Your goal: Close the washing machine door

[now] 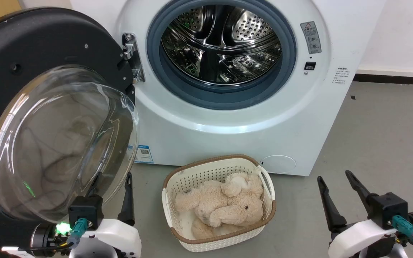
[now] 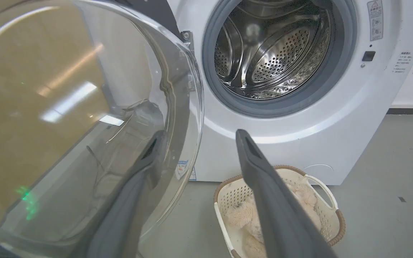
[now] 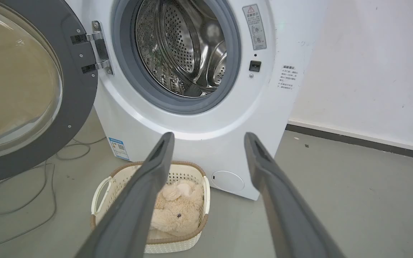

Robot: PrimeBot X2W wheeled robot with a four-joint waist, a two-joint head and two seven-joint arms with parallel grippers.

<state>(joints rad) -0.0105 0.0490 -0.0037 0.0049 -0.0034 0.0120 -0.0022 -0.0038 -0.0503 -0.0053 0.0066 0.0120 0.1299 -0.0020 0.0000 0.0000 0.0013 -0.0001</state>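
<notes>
Left tool [image 1: 113,176] sits low, spread, seemingly half behind the glass of the wide-open washing machine door [image 1: 31,46]; right tool [image 1: 334,175] low too, spread, pointing up.

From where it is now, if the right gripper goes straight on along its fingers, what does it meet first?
Most likely the white front of the washing machine, below the grey ring. The basket lies lower, seemingly under the line of the right gripper.

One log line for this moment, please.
washing machine door: wide open; drum: empty; left gripper: open, at door glass edge; right gripper: open, free; basket: plush toy inside
</notes>
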